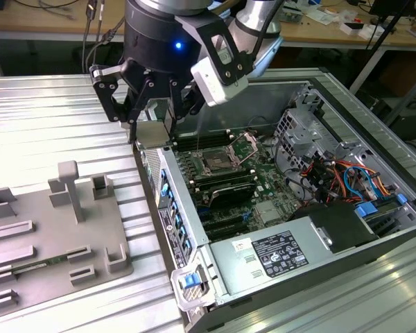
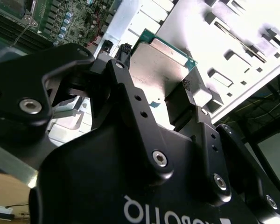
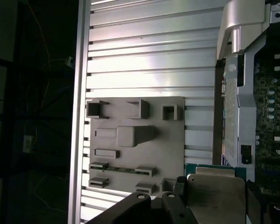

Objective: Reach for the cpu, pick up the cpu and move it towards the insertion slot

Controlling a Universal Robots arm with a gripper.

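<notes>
gripper clamps cpu, underside hidden

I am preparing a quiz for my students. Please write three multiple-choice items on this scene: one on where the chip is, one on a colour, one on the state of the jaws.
1. Where is the flat square silvery cpu with the thin green rim?
A. between the jaws
B. seated in the socket
C. on the grey holder plate

2. What colour is the light on the black gripper body?
A. red
B. blue
C. green

3. How do the jaws stand?
A. wide open, nothing between them
B. shut on a cable
C. shut on the cpu

Answers:
1 A: both wrist views show the chip between the jaws, above the edge of the open computer case.
2 B: a blue dot glows in the exterior view.
3 C: a finger presses the chip's edge.
</notes>
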